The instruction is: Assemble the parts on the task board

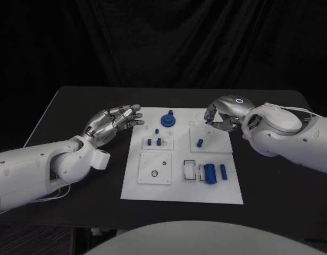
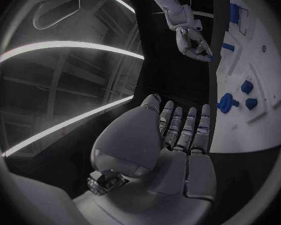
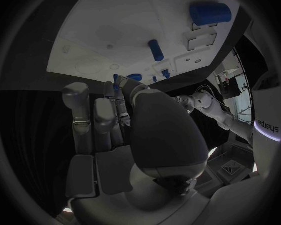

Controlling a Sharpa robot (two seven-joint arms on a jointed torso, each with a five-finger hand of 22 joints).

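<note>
Lying lengthwise toward the robot, blue cylinder (image 1: 210, 173) on task board (image 1: 182, 191), left robot hand (image 1: 116, 121) released, right robot hand (image 1: 223, 114) perhaps pinching something.

A black table (image 1: 79, 106) holds one big thing: the white task board (image 1: 182, 191). The board lies flat in the middle of the table, a bit nearer the front edge than the back edge. Its long sides run from front to back. Dark table shows along its left and right sides.
</note>
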